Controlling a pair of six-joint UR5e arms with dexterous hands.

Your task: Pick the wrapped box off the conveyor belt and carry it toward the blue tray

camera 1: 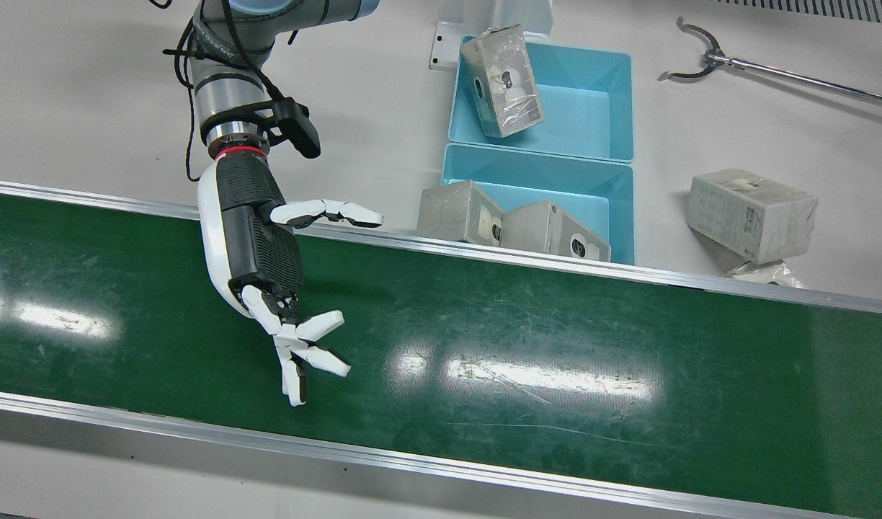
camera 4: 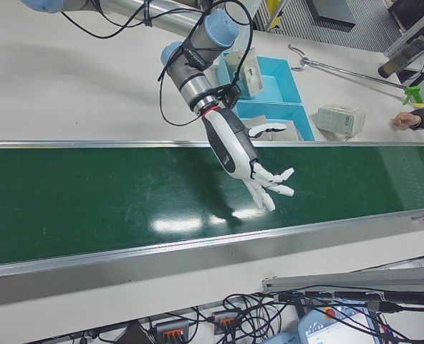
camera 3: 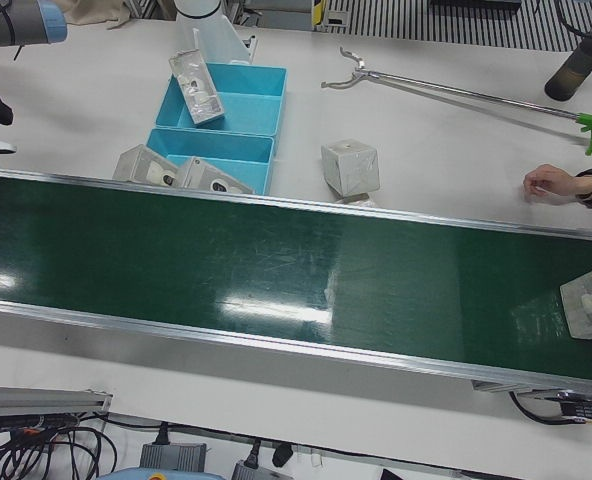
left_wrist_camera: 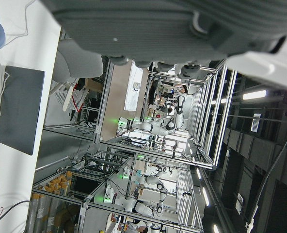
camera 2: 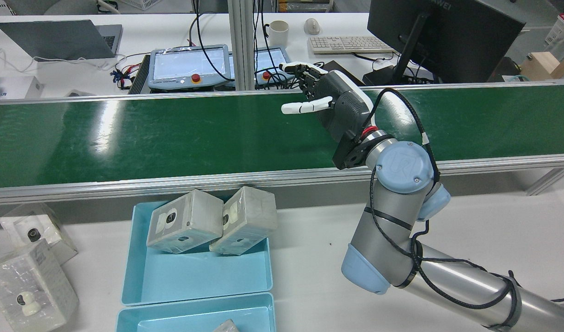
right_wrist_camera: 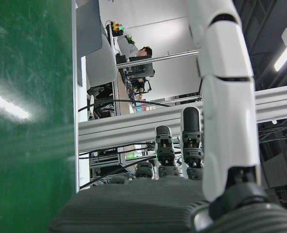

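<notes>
Logging what we see at this moment, by item:

Right hand: the right hand (camera 1: 268,267) hangs over the green conveyor belt (camera 1: 556,360), palm turned sideways, fingers (camera 1: 318,357) about half open and holding nothing; we see it the same way in the right-front view (camera 4: 251,161) and the rear view (camera 2: 330,103)

Left hand: we only see a dark palm edge filling the top of its own camera view (left_wrist_camera: 172,29); we cannot tell whether its fingers are apart or together

Wrapped box: one wrapped box (camera 3: 588,300) sits on the belt at the far end in the left-front view, well apart from the right hand; nothing touches it

Blue tray: two blue trays (camera 1: 614,108) lie side by side on the white table just beside the belt's rail; the near one holds two wrapped boxes (camera 2: 213,221) leaning together against its belt-side wall; the far one holds a single tilted box (camera 1: 502,79)

Table: another wrapped box (camera 1: 751,213) lies beside the trays; a long reach-grabber tool (camera 1: 772,72) lies beyond it

Person: a person's hand (camera 3: 556,183) rests on the table near the belt's end
</notes>
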